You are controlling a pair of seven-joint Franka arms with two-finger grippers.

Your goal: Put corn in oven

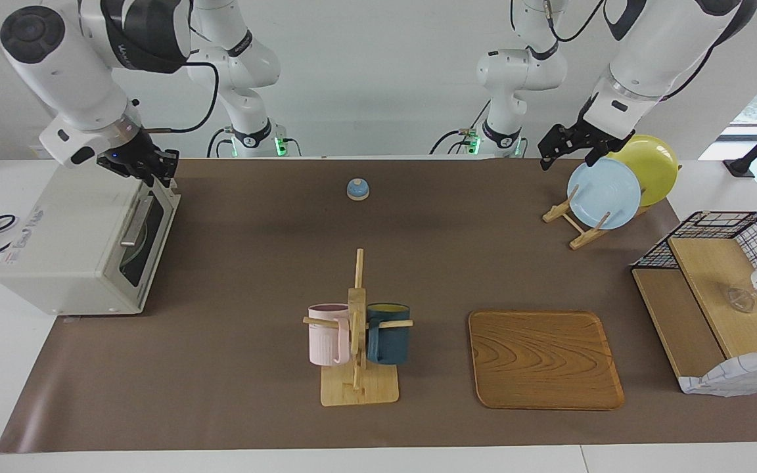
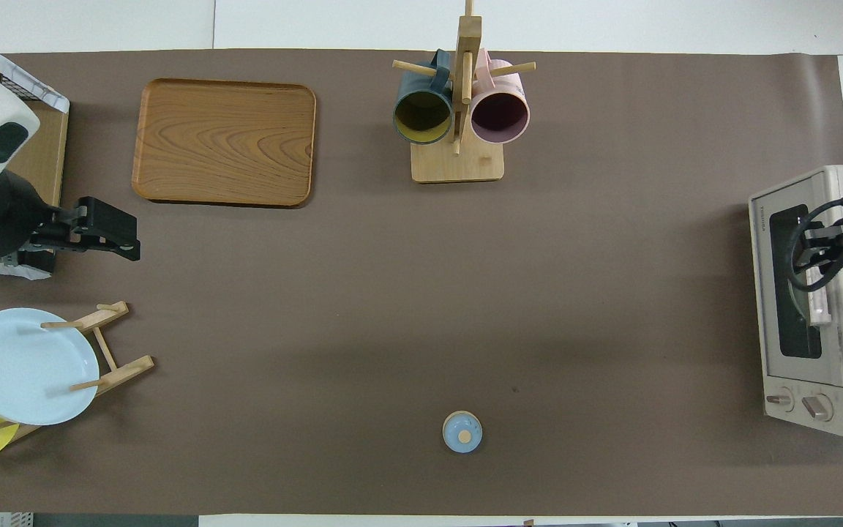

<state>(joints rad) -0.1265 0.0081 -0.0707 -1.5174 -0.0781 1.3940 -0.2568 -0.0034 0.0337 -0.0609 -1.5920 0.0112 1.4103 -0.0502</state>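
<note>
Brown mat (image 1: 253, 263) on a white table, white wall (image 1: 385, 66) at 12 o'clock in the facing view. At 9 o'clock, the oven (image 1: 63, 249), door shut; the corn shows in neither view. The right gripper (image 1: 155, 172) hangs over the oven's top front edge, its fingers opening. At 2 o'clock, the left gripper (image 1: 568, 157) waits with fingers apart above a blue plate (image 1: 605, 194). Only the overhead view shows the oven's knobs (image 2: 798, 402).

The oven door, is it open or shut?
Shut: the oven door's dark glass and bar handle sit flush against its front in both views.
</note>
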